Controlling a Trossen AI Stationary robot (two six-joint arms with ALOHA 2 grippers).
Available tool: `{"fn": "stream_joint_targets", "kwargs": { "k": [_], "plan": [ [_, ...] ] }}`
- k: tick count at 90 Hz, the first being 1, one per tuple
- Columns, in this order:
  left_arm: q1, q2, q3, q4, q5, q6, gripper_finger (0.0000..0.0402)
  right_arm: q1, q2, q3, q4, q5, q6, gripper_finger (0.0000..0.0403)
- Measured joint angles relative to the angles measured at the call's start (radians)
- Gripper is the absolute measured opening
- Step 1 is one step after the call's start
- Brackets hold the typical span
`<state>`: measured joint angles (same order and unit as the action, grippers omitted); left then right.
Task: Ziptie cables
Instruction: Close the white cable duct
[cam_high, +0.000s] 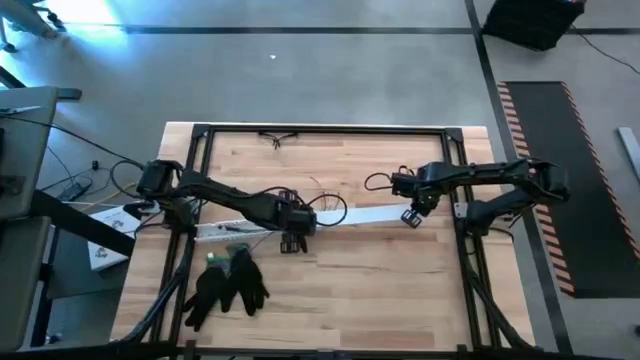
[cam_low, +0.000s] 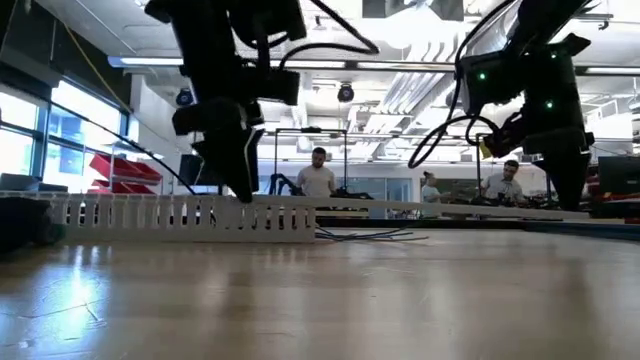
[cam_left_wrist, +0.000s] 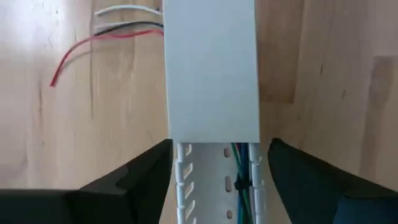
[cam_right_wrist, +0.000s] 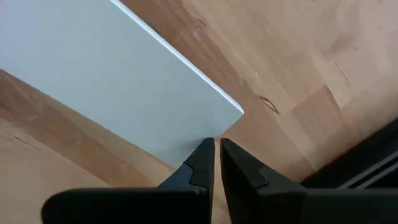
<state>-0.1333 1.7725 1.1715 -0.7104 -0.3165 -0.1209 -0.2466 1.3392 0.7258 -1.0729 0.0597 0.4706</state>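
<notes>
The thin, limp green and grey cables (cam_left_wrist: 241, 167), inside the white slotted plastic channel (cam_left_wrist: 214, 186), need bunching; left gripper (cam_left_wrist: 217, 180) jaws apart, right gripper (cam_right_wrist: 217, 163) nearly together.

Channel (cam_high: 262, 229) (gloves (cam_high: 228, 284) nearby) midtable

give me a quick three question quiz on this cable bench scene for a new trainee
1. True or false: the left gripper is open, its fingers either side of the long white slotted plastic channel.
2. Which lies on the pale wooden table near the front left? A) a pair of black gloves B) a red toolbox C) a blue cup
3. Fill in: the right gripper, at the end of the flat white cover strip, is ____.

Key: 1 true; 2 A; 3 shut.
</notes>
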Motion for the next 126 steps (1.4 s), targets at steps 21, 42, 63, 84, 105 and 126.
{"fn": "stream_joint_targets", "kwargs": {
  "k": [21,42,63,84,105,126],
  "plan": [
    [0.021,-0.003,-0.034,0.045,0.038,-0.015,0.0232,0.0,0.0,0.0,-0.005,0.01,0.001,0.0011],
    [0.022,-0.005,-0.075,0.091,0.055,-0.032,0.022,-0.001,0.0,-0.005,-0.071,0.054,0.049,0.0011],
    [0.022,-0.006,-0.09,0.101,0.056,-0.031,0.0206,-0.001,0.001,-0.067,-0.01,0.045,0.051,0.0011],
    [0.022,-0.005,-0.093,0.122,0.057,-0.011,0.0202,-0.002,0.001,-0.074,0.088,0.004,0.002,0.0011],
    [0.022,-0.005,-0.095,0.112,0.055,-0.011,0.0202,-0.002,0.0,-0.073,0.105,-0.023,-0.05,0.0011],
    [0.02,-0.021,-0.094,0.107,0.058,-0.019,0.0202,-0.001,-0.008,-0.065,0.062,0.004,-0.004,0.0011]
  ]
}}
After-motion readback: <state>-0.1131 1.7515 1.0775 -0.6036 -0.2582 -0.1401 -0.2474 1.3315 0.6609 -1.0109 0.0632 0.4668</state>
